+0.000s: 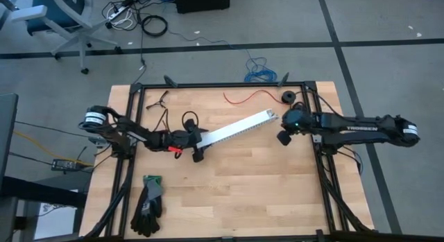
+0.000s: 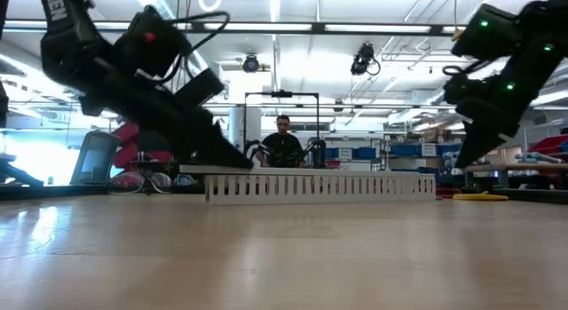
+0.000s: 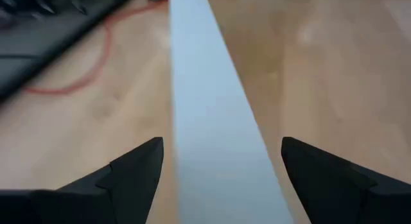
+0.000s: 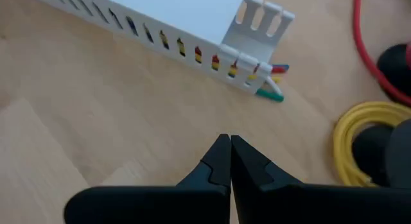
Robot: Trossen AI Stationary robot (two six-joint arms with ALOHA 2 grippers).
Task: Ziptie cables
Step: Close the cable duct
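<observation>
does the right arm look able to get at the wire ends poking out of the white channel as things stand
Probably yes. The right gripper hangs shut just short of the cables poking from the white channel, with bare table between; the fingers must open first. The left gripper is open at the other end.

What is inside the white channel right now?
Through the side slots of the white channel, red, yellow and green wires show, and the cables poke out of its end. The lid covers their run farther inside.

White letters "SEN", partly cut off, on the dark arm (image 2: 67,26) in the low view
</observation>
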